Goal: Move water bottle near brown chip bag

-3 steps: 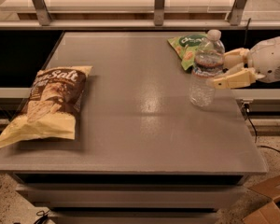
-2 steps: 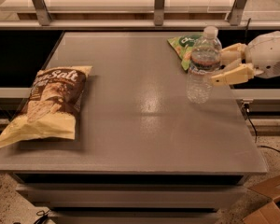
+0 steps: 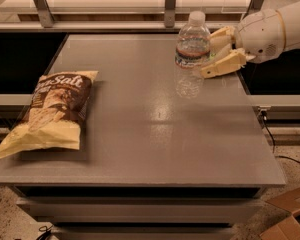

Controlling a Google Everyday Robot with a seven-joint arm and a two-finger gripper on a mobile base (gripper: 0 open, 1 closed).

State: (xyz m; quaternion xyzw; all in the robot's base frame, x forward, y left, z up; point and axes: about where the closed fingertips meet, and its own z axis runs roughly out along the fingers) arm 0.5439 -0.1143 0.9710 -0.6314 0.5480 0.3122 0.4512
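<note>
The water bottle (image 3: 191, 54), clear and ribbed with a white cap, stands upright over the far right part of the grey table (image 3: 155, 134). My gripper (image 3: 208, 54) comes in from the right and is shut on the bottle at label height, one pale finger behind it and one in front. I cannot tell whether the bottle's base touches the table. The brown chip bag (image 3: 51, 113) lies flat near the table's left edge, brown "Salt" end farther away, pale yellow end toward the front, well left of the bottle.
A metal-framed shelf (image 3: 170, 4) runs along the table's far edge. Dark gaps flank the table on both sides. A cardboard box (image 3: 290, 216) and a cable (image 3: 270, 134) lie on the floor at the right.
The gripper has carried the bottle left and toward the far edge, away from the right edge. The green snack bag seen behind it earlier no longer shows. The chip bag has not moved.
</note>
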